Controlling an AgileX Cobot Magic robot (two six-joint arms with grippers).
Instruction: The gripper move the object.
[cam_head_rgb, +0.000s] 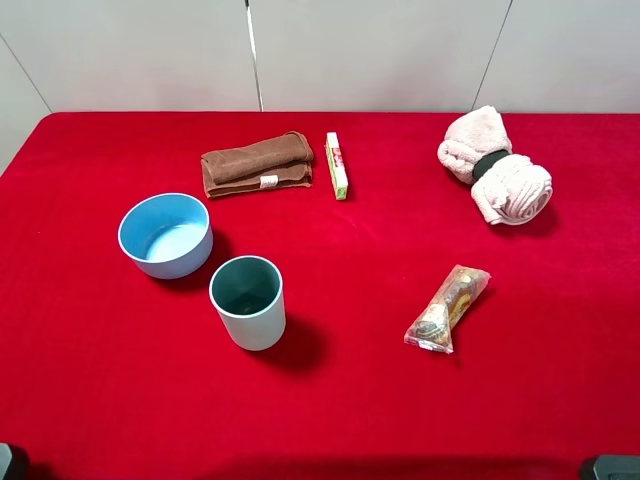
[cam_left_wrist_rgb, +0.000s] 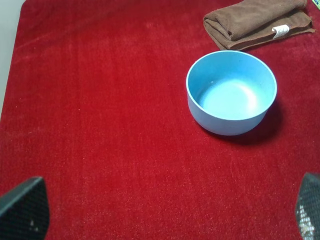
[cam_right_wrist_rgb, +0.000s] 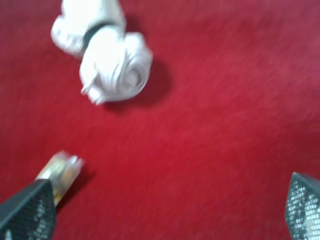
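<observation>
The object, a long slim light green box with red and white markings (cam_head_rgb: 337, 165), lies on the red tablecloth at the back middle, just right of a folded brown towel (cam_head_rgb: 257, 164). Only a corner of it shows in the left wrist view, at the top right edge. My left gripper (cam_left_wrist_rgb: 165, 212) is open and empty, with its fingertips (cam_left_wrist_rgb: 24, 209) wide apart above the cloth, short of a blue bowl (cam_left_wrist_rgb: 231, 92). My right gripper (cam_right_wrist_rgb: 164, 212) is open and empty above the cloth, near a clear snack packet (cam_right_wrist_rgb: 59, 172) and a rolled pink towel (cam_right_wrist_rgb: 107, 60). That view is blurred. Both grippers are far from the box.
The blue bowl (cam_head_rgb: 166, 234) and a grey-blue cup (cam_head_rgb: 248, 300) stand at the left. The snack packet (cam_head_rgb: 448, 308) lies right of the middle and the pink towel (cam_head_rgb: 496, 165) at the back right. Dark arm parts (cam_head_rgb: 610, 466) show at the bottom corners.
</observation>
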